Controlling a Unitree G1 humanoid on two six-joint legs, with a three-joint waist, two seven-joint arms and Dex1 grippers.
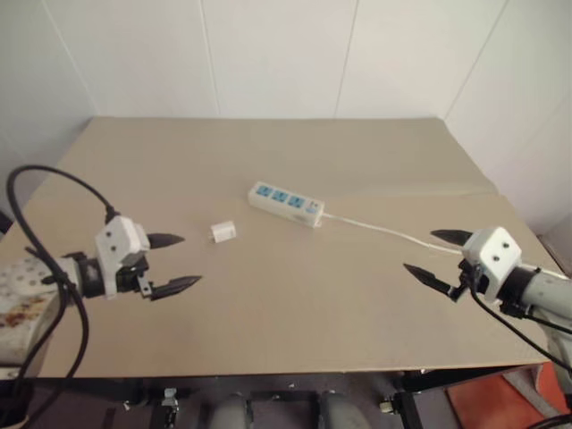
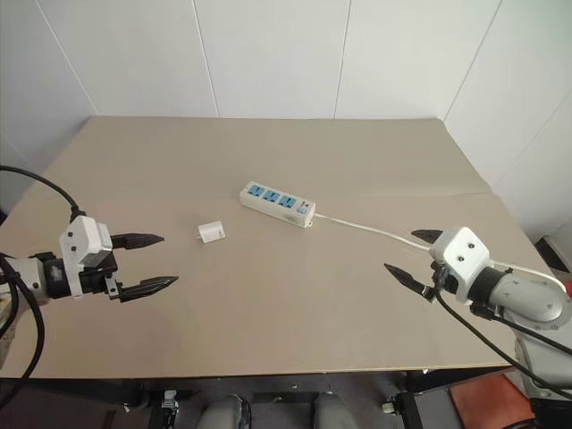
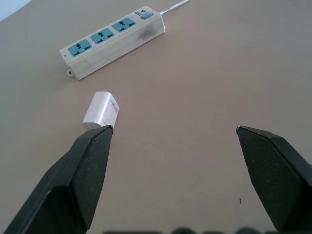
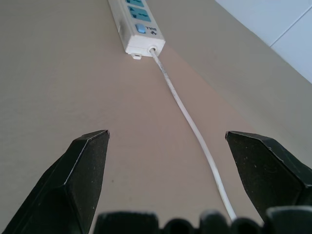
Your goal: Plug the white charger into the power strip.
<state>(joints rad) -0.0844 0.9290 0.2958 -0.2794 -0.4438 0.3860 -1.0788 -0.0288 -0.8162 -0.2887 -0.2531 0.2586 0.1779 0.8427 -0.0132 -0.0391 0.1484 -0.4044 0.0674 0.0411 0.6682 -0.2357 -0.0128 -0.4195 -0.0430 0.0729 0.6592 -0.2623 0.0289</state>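
The white charger (image 1: pixel 223 232) lies on its side on the tan table, a little left of centre; the left wrist view has it as a small white box (image 3: pixel 101 109) just past one fingertip. Behind and right of it lies the power strip (image 1: pixel 286 203), a white bar with three blue sockets (image 3: pixel 113 40), its switch end toward my right arm (image 4: pixel 138 33). My left gripper (image 1: pixel 180 262) hovers open to the charger's left, holding nothing. At the table's right, my right gripper (image 1: pixel 440 254) stands open and empty over the strip's thin white cord (image 4: pixel 192 124).
The tan table (image 1: pixel 295 313) ends in a front edge close to me. White walls (image 1: pixel 268 54) close off the back and the right side. A thin seam (image 1: pixel 429 190) crosses the table's right part. Black cables (image 1: pixel 54 268) loop around my left arm.
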